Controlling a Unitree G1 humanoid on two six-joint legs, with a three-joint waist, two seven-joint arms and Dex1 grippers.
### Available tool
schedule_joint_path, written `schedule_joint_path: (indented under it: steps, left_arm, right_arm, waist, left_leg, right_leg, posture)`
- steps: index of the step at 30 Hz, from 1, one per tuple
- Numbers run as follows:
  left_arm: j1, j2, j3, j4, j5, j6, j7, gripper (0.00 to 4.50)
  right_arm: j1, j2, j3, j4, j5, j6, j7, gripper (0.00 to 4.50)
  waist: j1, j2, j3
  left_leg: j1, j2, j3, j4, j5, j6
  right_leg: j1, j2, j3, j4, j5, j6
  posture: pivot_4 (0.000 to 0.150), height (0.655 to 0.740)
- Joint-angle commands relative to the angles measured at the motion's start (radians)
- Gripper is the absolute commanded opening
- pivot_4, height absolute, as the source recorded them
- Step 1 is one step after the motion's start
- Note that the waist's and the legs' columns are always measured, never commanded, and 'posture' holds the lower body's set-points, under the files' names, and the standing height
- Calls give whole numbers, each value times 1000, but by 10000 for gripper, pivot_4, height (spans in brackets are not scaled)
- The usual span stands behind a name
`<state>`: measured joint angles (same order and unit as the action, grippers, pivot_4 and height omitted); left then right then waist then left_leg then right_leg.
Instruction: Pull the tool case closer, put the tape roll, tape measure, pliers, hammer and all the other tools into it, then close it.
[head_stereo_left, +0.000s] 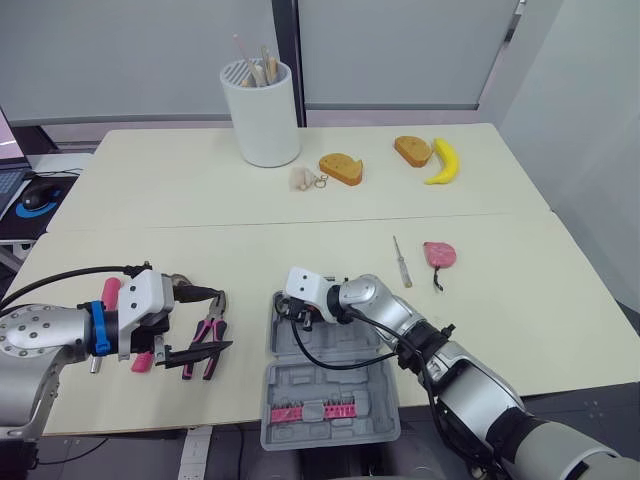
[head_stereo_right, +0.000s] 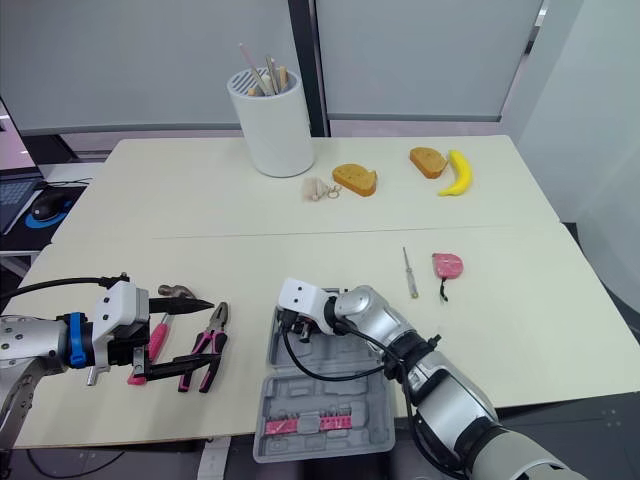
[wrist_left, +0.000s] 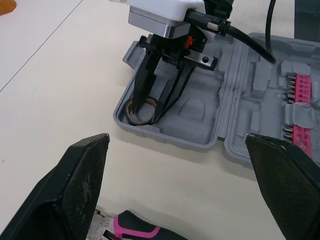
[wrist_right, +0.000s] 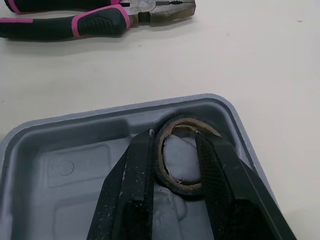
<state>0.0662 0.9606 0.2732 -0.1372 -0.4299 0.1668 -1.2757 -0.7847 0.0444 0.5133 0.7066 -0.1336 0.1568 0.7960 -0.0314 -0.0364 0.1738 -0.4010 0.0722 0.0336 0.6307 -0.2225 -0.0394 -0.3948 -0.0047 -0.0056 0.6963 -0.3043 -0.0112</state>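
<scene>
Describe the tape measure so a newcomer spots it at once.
On the cream rectangular table, look to the robot's right of the open grey plastic tool case. There the pink rounded tape measure lies beside a thin metal screwdriver; it is the squat pink one trailing a dark cord.

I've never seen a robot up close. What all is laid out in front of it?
Tool case: one, grey, open, front centre.
Bit strip: one, pink, inside the case.
Tape roll: one, dark, in the case's corner.
Pliers: one, pink-black handles, left of the case.
Hammer: one, pink handle, left of the pliers.
Screwdrivers: two, one silvery, right of centre, one pink-handled, far left.
Tape measure: one, pink, beside the silvery screwdriver.
Holder: one, white, far side, holding sticks.
Bread slices: two, brown, far side.
Banana: one, yellow, beside one slice.
Left claw: one, black, open, above the pliers.
Right claw: one, black, at the tape roll.
</scene>
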Motion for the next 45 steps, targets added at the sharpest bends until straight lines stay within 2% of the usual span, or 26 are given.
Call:
schedule_joint_path:
  steps: [1,7,9,12,15,19,22,26,32,38,45]
  left_arm:
    - [-4,-2,49,11,-17,-2,19,45000]
    - [15,-7,142,85,-59,57,64,45000]
    - [36,-5,196,155,-51,48,77,45000]
    - [73,-6,293,311,-30,9,116,45000]
    - [128,0,353,436,-12,-26,121,45000]
    - [168,13,393,573,4,-63,125,45000]
    - [178,22,407,674,16,-97,130,45000]
    - [168,35,403,765,24,-133,125,45000]
    - [170,32,393,803,29,-151,127,45000]
    - [199,15,388,742,26,-148,123,45000]
    - [224,-43,301,352,-29,-71,95,45000]
  right_arm:
    - [9,-4,-60,-162,73,8,58,14300]
    - [105,-94,-92,-493,109,120,80,14300]
    - [165,-165,-118,-630,98,141,64,14300]
    - [283,-308,-219,-840,76,180,14,14300]
    - [400,-437,-355,-1016,125,312,6,14300]
    - [536,-587,-506,-1158,170,417,15,14300]
    - [649,-684,-639,-1197,199,462,21,18559]
    - [788,-772,-766,-1203,232,449,39,27566]
    - [930,-821,-880,-1172,262,425,44,44408]
    - [946,-822,-876,-1138,271,380,31,44408]
    - [920,-764,-828,-1082,267,322,-57,44408]
  waist:
    - [0,0,0]
    - [1,0,0]
    - [1,0,0]
    - [4,0,0]
    - [4,-1,0]
    - [4,-1,0]
    - [4,-1,0]
    - [4,-1,0]
    - [4,-2,-1]
    - [0,-2,-1]
    - [7,-2,-1]
  left_leg:
    - [0,0,0,0,0,0]
    - [0,1,0,0,0,0]
    - [0,1,0,0,0,0]
    - [0,1,1,0,0,0]
    - [-1,0,1,-1,0,0]
    - [-1,0,1,-1,0,-1]
    - [1,1,1,-1,0,-1]
    - [1,1,2,-1,0,-1]
    - [1,1,2,-1,0,-1]
    - [2,2,3,-1,0,-1]
    - [2,2,3,-1,-1,-1]
  right_leg:
    - [0,0,0,0,0,0]
    - [0,0,-1,0,0,0]
    - [0,0,-1,0,0,0]
    - [-1,0,-1,-1,-1,0]
    - [-1,-2,-1,-2,-1,1]
    - [-1,-2,-2,-2,-2,0]
    - [0,-2,-3,-2,-5,2]
    - [0,-3,-3,-3,-5,1]
    - [1,-3,-3,-2,-6,1]
    - [1,-2,-3,-2,-6,1]
    - [3,-3,-3,-4,-6,1]
  posture:
    - [1500,7337]
    - [1500,7337]
    - [1500,7337]
    - [1500,7337]
    - [1500,7337]
    - [1500,7337]
    - [1500,7337]
    - [1500,7337]
    - [1500,7337]
    - [1500,7337]
    - [1500,7337]
